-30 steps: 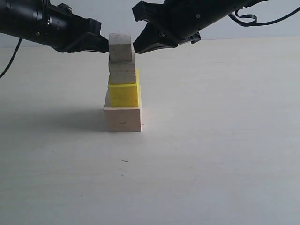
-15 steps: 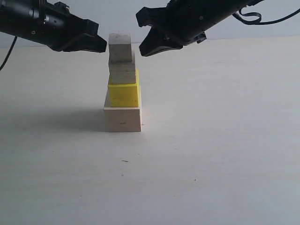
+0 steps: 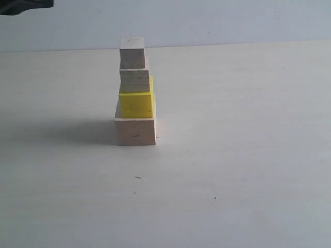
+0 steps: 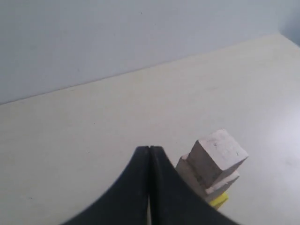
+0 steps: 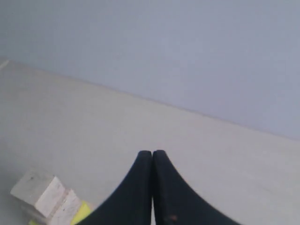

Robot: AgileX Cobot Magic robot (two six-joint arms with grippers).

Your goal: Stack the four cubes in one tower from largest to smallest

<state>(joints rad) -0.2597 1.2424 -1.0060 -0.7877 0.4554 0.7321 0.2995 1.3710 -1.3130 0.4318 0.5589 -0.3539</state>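
Tower (image 3: 135, 93) standing complete; left gripper (image 4: 149, 154), right gripper (image 5: 152, 157) raised clear of tower, pinched closed, gripping nothing; retreat needing wide berth.

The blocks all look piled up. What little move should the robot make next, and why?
Probably none on the blocks: just park both arms away. The large wood cube, yellow cube, medium wood cube and small wood cube stand stacked, biggest at the bottom. The left gripper and right gripper are shut, empty and clear.
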